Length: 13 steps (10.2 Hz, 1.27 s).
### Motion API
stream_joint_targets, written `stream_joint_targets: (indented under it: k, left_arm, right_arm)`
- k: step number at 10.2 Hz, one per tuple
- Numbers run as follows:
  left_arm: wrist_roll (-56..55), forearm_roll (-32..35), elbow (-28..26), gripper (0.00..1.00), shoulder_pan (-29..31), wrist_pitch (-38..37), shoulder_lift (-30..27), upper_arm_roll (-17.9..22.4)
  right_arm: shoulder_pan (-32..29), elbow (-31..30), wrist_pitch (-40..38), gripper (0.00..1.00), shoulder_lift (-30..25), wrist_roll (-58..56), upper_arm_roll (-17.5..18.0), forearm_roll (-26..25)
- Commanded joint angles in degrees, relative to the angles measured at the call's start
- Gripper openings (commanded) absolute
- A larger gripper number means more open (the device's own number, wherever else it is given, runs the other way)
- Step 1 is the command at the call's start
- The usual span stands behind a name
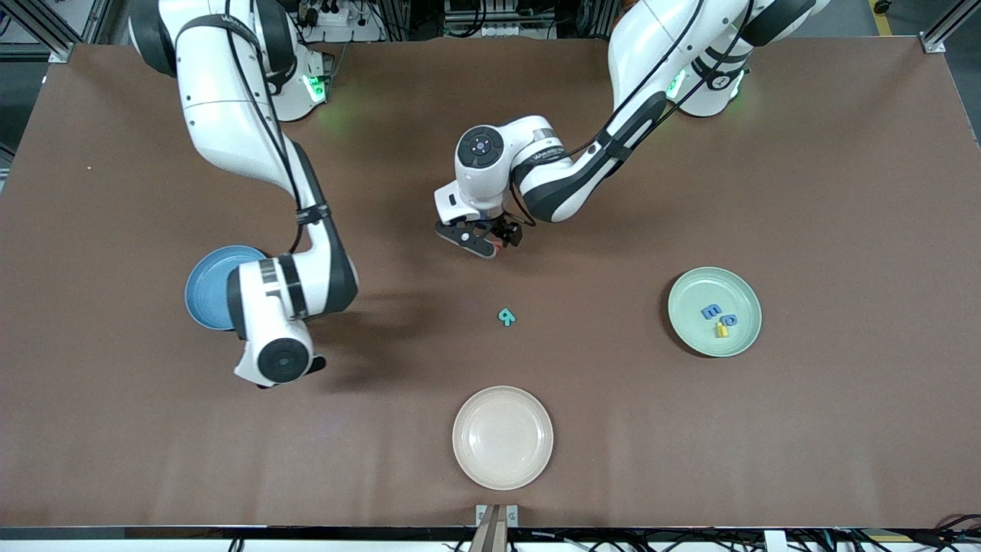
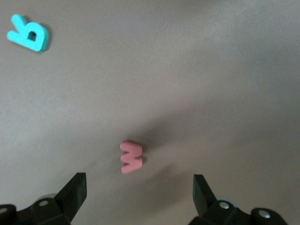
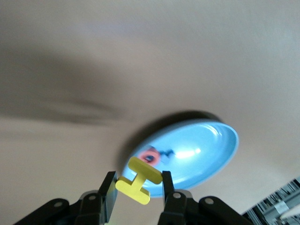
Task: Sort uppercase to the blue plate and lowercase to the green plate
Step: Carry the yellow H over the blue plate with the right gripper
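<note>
The right gripper (image 3: pixel 136 190) has a yellow H (image 3: pixel 139 180) pinched between its fingers and hangs by the blue plate (image 1: pixel 208 285), at that plate's edge nearer the front camera. The plate already carries a red letter (image 3: pixel 150 156), with something darker beside it that I can't make out. The H looks to be caught by the ends of its two legs, and it sits crooked in the grip (that's the bit I'd watch). If the fingers part before the arm is squarely over the plate, I'd expect the letter to land on the rim or tip off onto the table.

Toward the left arm's end of the table from the blue plate, the left gripper (image 2: pixel 139 197) hovers with its jaws spread wide and nothing in them, just above a red m (image 2: pixel 131 157) lying flat on the table. The letter sits about midway between the two fingers.

A teal R (image 1: pixel 506 316) lies loose nearby, nearer the front camera than that gripper.

The green plate (image 1: pixel 743 341), well apart from the blue plate at the left arm's end, holds two blue letters and a yellow one.
</note>
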Motion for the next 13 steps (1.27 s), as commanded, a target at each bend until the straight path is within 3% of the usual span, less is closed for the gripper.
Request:
stream_joint_targets:
  k: [1,5,6,8,10,11,13]
  left_arm:
    - [-1.2,2.6,0.7,1.00,-0.5,2.4,2.3,0.8]
    - [-1.2,4.3,0.6,0.97,-2.3,2.7,4.2,1.9]
    - [-1.1,4.4,0.6,0.85,-2.5,2.6,4.2,2.0]
    - [-1.1,4.3,0.7,0.72,-2.5,2.7,4.6,2.0]
    - [-1.1,4.4,0.8,0.58,-2.6,2.7,5.1,2.0]
    - [-1.1,4.7,0.8,0.49,-2.6,2.8,5.1,2.0]
    - [-1.2,4.8,0.7,0.00,-2.2,2.7,4.8,2.0]
  right_arm:
    - [-0.1,-5.4,-3.3,0.35,-2.7,-5.5,-2.8,0.9]
    - [-1.1,-12.0,-2.4,0.35,-2.4,-18.2,-8.9,3.6]
    - [-1.3,-13.5,0.2,0.36,-3.1,-21.2,-9.7,4.9]
    - [-1.0,-16.5,5.6,0.36,-3.8,-30.3,-15.1,13.1]
    - [-0.5,-23.9,13.3,0.36,-7.0,-32.8,-15.8,13.5]
    - [0.2,-28.6,17.3,0.36,-9.8,-32.9,-15.8,13.5]
    - [0.9,-35.3,23.9,0.36,-14.1,-32.8,-15.8,13.5]
